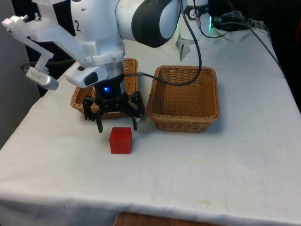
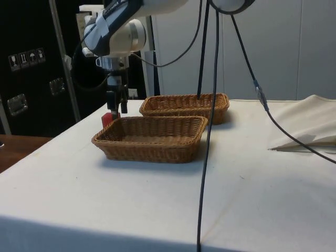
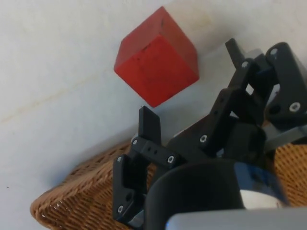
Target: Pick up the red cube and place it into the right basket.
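The red cube (image 1: 120,140) sits on the white cloth in front of the two wicker baskets. My gripper (image 1: 117,126) hangs open just behind and slightly above it, with its fingers spread wider than the cube and nothing between them. In the wrist view the red cube (image 3: 156,62) lies just beyond the gripper (image 3: 192,86). The right basket (image 1: 183,123) stands empty on the front view's right of the gripper. From the side, the gripper (image 2: 116,107) hovers over the red cube (image 2: 108,119), which is partly hidden behind the near basket (image 2: 149,144).
The left basket (image 1: 77,101) sits behind the gripper, largely covered by the arm; its rim (image 3: 72,191) shows under the wrist. A black cable (image 1: 200,52) droops over the right basket. The far basket (image 2: 184,105) stands behind the near one.
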